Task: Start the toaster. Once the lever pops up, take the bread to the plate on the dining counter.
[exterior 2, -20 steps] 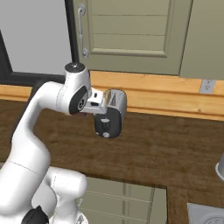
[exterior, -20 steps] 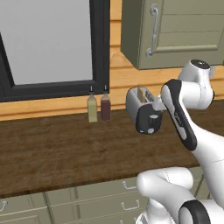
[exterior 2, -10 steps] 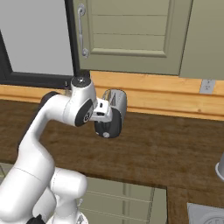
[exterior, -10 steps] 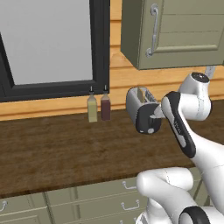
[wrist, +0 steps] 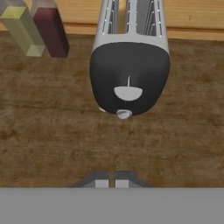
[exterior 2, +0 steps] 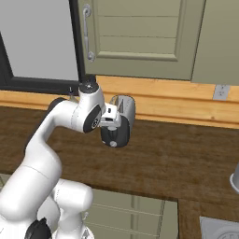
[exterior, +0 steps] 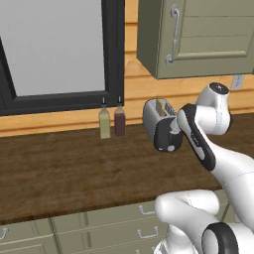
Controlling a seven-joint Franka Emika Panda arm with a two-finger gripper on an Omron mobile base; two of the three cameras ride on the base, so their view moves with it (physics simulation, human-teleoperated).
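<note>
My tool [wrist: 114, 180], jaws together and empty, hangs low-centre before the toaster [wrist: 130, 65]; its lever [wrist: 128, 93] sits mid-frame. Approaching off-line, I could skid off that small tab.

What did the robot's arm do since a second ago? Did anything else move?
The arm swung in closer to the toaster, and the gripper snapped shut on nothing, in front of the black end with the lever. The toaster and the two bottles stayed put on the worktop.
</note>
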